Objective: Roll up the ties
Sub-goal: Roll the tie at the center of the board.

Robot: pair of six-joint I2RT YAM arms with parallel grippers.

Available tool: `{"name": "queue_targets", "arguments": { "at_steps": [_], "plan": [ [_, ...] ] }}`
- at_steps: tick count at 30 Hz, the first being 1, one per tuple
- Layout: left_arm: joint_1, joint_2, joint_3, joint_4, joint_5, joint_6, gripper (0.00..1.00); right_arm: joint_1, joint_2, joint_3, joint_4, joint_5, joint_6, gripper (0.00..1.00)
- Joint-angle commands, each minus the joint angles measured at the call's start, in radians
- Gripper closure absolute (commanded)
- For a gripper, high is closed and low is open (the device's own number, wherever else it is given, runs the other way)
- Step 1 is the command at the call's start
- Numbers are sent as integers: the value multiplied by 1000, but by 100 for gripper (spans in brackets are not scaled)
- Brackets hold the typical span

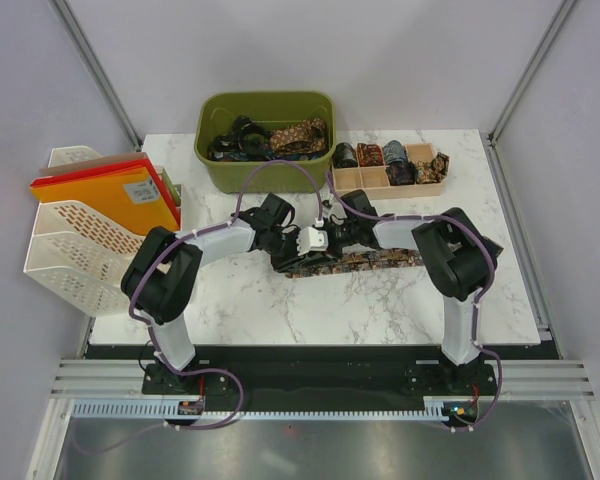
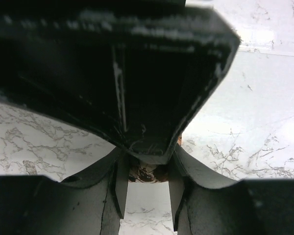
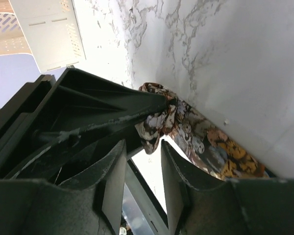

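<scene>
A dark brown-gold paisley tie (image 1: 370, 261) lies stretched along the middle of the marble table (image 1: 310, 310). Both grippers meet at its left end. My left gripper (image 1: 302, 247) is partly open at the bunched, partly rolled end of the tie (image 2: 147, 173), which shows just beyond its fingertips (image 2: 148, 169). My right gripper (image 1: 330, 240) faces it closely and fills the upper left wrist view (image 2: 137, 73). Its jaws (image 3: 143, 147) stand open, with the crumpled tie end (image 3: 159, 122) hanging just at their tips. The left gripper (image 3: 88, 112) shows as a black body beside it.
A green bin (image 1: 268, 178) holding several loose ties stands at the back centre. A wooden divided tray (image 1: 380, 182) with rolled ties sits to its right. A white file rack (image 1: 75, 245) with orange folders (image 1: 110, 200) stands at the left edge.
</scene>
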State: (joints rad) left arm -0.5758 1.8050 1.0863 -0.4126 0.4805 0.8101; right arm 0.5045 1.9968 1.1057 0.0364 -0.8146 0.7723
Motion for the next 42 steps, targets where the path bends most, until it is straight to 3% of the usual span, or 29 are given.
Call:
{"name": "queue_targets", "arguments": {
  "at_steps": [1,7,8,11,17,26,29,31,36,42],
  "plan": [
    [-4,67,-40,-57,-71,40,57,12,43,9,85,9,24,60],
    [2,65,-39,-57,-69,37,53,16,69,6,57,23,-20,77],
    [5,65,-39,-55,-68,34,52,14,69,5,45,34,-28,86],
    [16,44,-39,-57,-59,34,49,5,73,-3,20,57,-53,99],
    [60,-47,-7,-75,-2,-18,41,-15,83,-20,-26,89,-68,100],
    [185,-174,-3,-71,127,-455,30,-17,131,-41,45,132,11,100],
    [228,-196,-48,-25,171,-696,26,-15,149,-44,92,135,56,100],
    [246,-219,-71,-6,240,-723,21,-11,158,-41,132,137,77,100],
    [252,-380,-148,80,199,-447,0,14,186,-21,166,144,104,100],
    [268,-500,-111,72,202,-154,0,17,175,-23,215,163,108,100]
  ]
}}
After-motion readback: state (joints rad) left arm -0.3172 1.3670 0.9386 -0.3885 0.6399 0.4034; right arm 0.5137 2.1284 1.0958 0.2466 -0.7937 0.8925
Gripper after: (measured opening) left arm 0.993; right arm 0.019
